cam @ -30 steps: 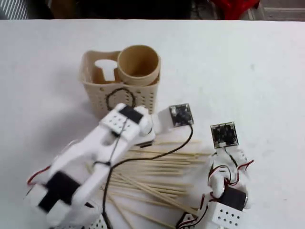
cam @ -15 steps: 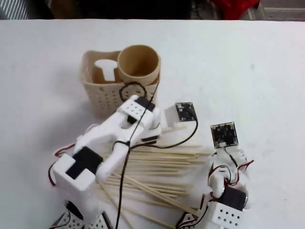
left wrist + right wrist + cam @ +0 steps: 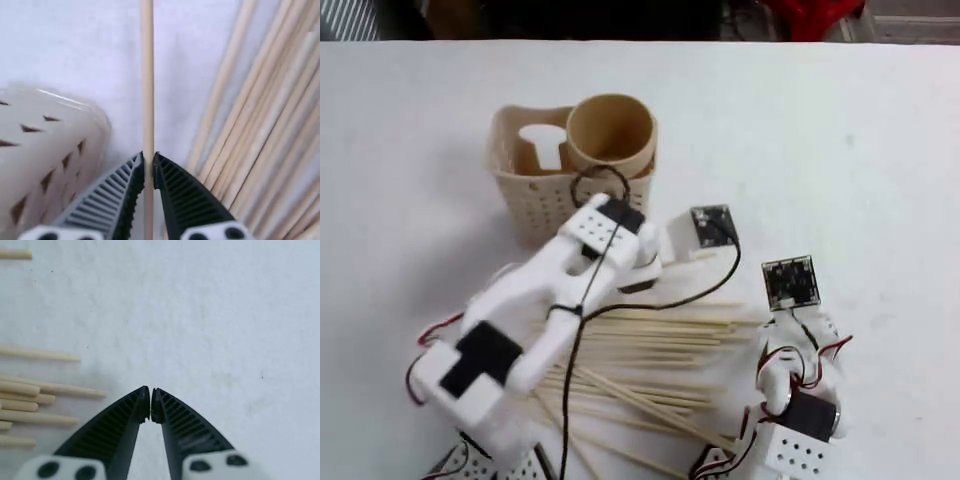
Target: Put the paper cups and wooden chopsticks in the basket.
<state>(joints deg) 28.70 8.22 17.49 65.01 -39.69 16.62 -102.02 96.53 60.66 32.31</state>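
One chopstick [image 3: 146, 75] pinched in left tool [image 3: 148, 167] could pivot, slip out or snag the basket [image 3: 45, 150] rim; right tool [image 3: 150, 402] closed, empty.

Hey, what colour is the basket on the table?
The basket is cream, with rows of small holes in its wall; the high view shows it best.

I see a plain white surface [image 3: 860, 130] running back to a dark strip of room [image 3: 570, 18]. Past its far edge sit something red [image 3: 815, 15] and a pale slatted object [image 3: 345, 18].
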